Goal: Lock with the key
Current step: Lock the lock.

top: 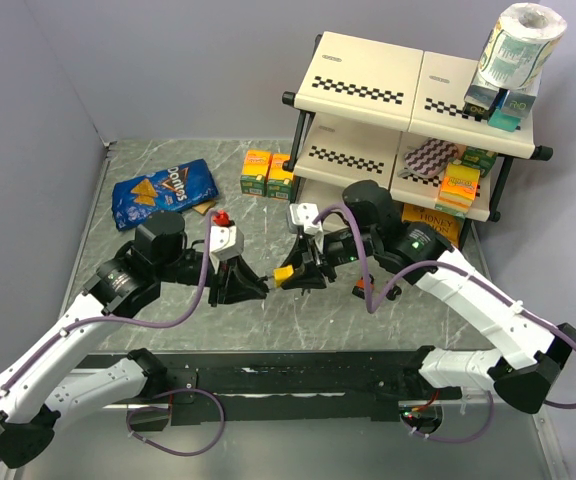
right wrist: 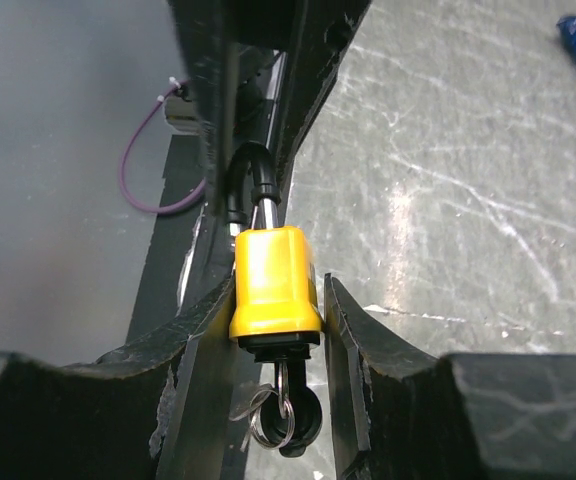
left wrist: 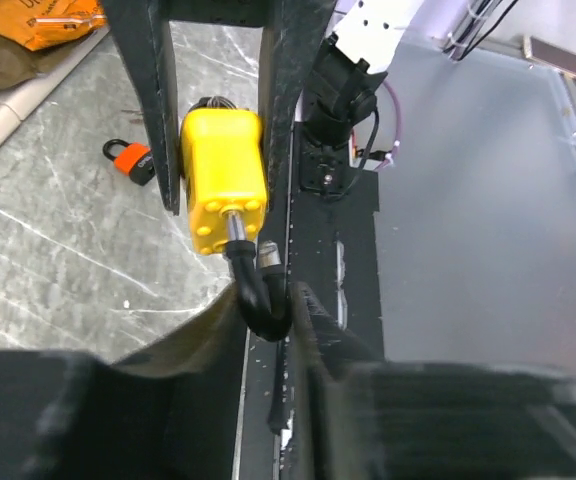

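A yellow padlock (right wrist: pixel 273 285) hangs in mid-air over the middle of the table (top: pixel 268 330), and my right gripper (right wrist: pixel 278 310) is shut on its body. A black-headed key (right wrist: pixel 296 425) with a wire ring sticks out of the lock's bottom, toward the right wrist camera. The black shackle (left wrist: pixel 258 300) points at my left gripper (left wrist: pixel 268 300), whose fingers press on either side of the loop. In the top view the two grippers meet tip to tip around the padlock (top: pixel 286 272), left gripper (top: pixel 258 290) on the left and right gripper (top: pixel 296 275) on the right.
A small orange padlock (left wrist: pixel 133 160) lies on the table to the right of the right gripper. At the back are a blue Doritos bag (top: pixel 163 192), snack boxes (top: pixel 268 172) and a three-tier shelf (top: pixel 408 110) bearing boxes and a paper roll (top: pixel 523 40). A black strip (top: pixel 298 375) runs along the near edge.
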Robot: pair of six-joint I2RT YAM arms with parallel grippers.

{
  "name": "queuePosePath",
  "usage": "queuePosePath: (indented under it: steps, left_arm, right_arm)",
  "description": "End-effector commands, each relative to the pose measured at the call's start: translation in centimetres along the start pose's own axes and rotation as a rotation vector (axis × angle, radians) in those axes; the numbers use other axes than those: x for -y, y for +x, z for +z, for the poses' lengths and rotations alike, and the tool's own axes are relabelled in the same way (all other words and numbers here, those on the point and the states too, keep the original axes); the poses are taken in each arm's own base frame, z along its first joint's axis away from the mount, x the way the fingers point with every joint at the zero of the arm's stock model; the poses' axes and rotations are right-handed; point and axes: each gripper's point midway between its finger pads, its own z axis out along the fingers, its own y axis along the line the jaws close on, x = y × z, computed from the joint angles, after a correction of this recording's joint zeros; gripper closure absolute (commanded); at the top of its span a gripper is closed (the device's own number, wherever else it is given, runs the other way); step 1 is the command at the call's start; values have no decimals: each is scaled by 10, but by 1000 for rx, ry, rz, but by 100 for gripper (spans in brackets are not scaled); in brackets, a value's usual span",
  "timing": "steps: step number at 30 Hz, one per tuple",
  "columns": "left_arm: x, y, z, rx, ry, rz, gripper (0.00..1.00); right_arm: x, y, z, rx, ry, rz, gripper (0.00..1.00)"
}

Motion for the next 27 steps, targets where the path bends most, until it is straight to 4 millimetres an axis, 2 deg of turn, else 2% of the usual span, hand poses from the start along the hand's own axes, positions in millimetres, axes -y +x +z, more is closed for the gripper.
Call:
queuePosePath:
  steps: [1, 6, 11, 19, 20, 27]
  left_arm:
    - [10, -15, 0, 40, 51, 28, 82]
    - [5, -16, 1, 45, 28, 36, 96]
    - [0, -18, 1, 57, -2, 55, 88]
    - [-6, -20, 1, 68, -28, 75, 93]
    - [-6, -19, 1, 68, -32, 78, 99]
    - [-7, -22, 2, 87, -33, 79, 99]
  right_arm:
    - [4, -34, -10, 71, 44, -146, 100]
    - [-1, -32, -7, 66, 18, -130, 100]
    - [-2, -29, -5, 65, 11, -85, 100]
    - [-1, -30, -1, 68, 4, -22, 100]
    - [-1, -31, -1, 70, 1, -21, 100]
    - [-1, -31, 0, 75, 4, 9, 100]
